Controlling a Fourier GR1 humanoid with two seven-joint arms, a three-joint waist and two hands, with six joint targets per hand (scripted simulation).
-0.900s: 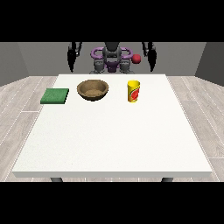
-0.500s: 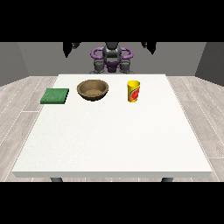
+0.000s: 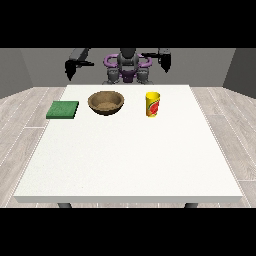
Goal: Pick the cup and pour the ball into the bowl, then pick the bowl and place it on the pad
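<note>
Here, look first at the near part of the white table [image 3: 125,165], which fills the lower half of the frame. Farther back, in the upper half, you have three things in a row. The yellow cup [image 3: 153,104] with a red mark stands upright right of centre; you cannot see the ball from this angle. The brown wooden bowl [image 3: 106,103] sits left of centre, well apart from the cup. The green pad [image 3: 63,109] lies flat at the upper left of the table, near the bowl but not touching it. All three are where they were in the earlier frames.

What differs is at the back. The robot's arms now reach toward the far edge of the table, the hand at the view's left a little farther out than before and the one at the view's right a little closer in. The hand at the view's left [image 3: 70,68] hangs above the far left corner of the table, and the hand at the view's right [image 3: 165,60] hangs beyond the far edge. Neither holds anything; you cannot tell how their fingers lie.
</note>
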